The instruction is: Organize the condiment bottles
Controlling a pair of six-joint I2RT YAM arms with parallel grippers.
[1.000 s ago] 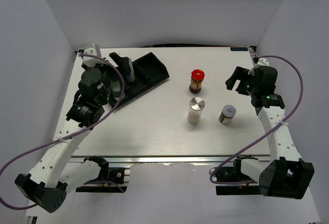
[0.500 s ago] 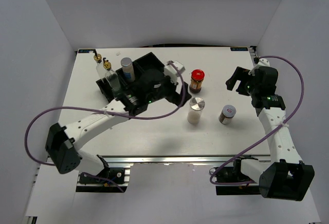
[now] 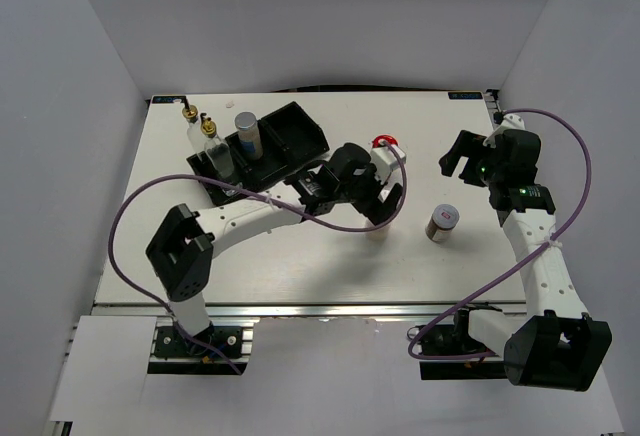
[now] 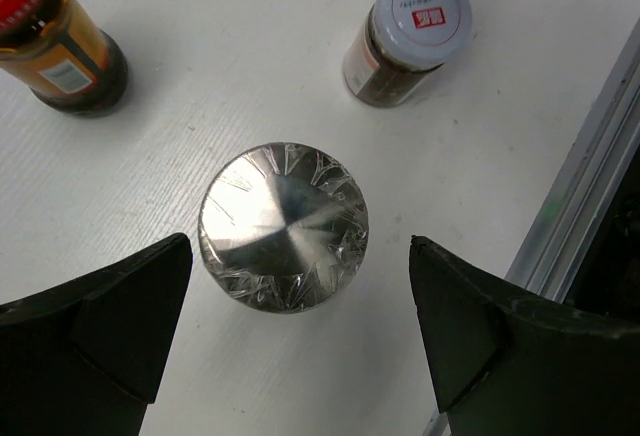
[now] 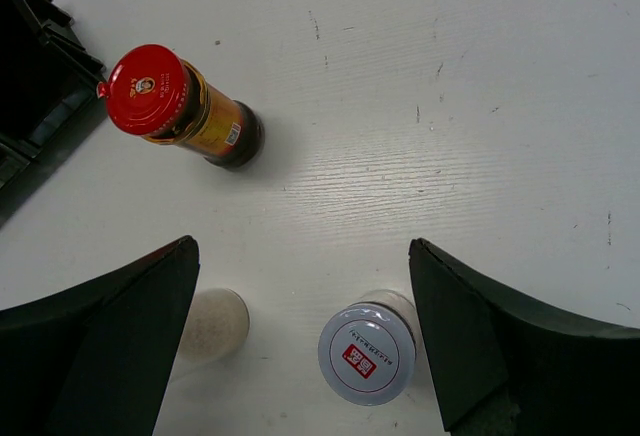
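Centrally, a white shaker (image 4: 283,226) is found upright on the table (image 4: 230,86), its creased silver cap seen from straight above. In the right wrist view only a pale, blurred body is made out, so its filling can be called no more than whitish. It is flanked by the left gripper (image 4: 300,248), whose jaws are spread wide, one finger to each side with bare table showing in both gaps; nothing is gripped. In the overhead view the shaker is almost wholly covered by that gripper.

Just beyond it, farther from the arm bases, the red-lidded jar (image 5: 150,91) is set upright, and dark brown contents are seen through the glass beneath an orange label. To the shaker's right, near but apart, the brown jar (image 5: 367,356) is placed. Its silver lid bears a red mark and brown contents show through its wall.

The other three are gathered at the tray (image 3: 300,126), well to the left at the back of the table. A second shaker (image 3: 247,128) is stood in a compartment near its middle. The front glass bottle (image 3: 213,146) and rear glass bottle (image 3: 190,118), both gold-spouted, are stood at its left end. Which compartment each occupies, and what is in them, cannot be told.

The right gripper (image 3: 455,156) is held near the table's right edge, apart from every bottle, jaws parted wide and nothing grasped.
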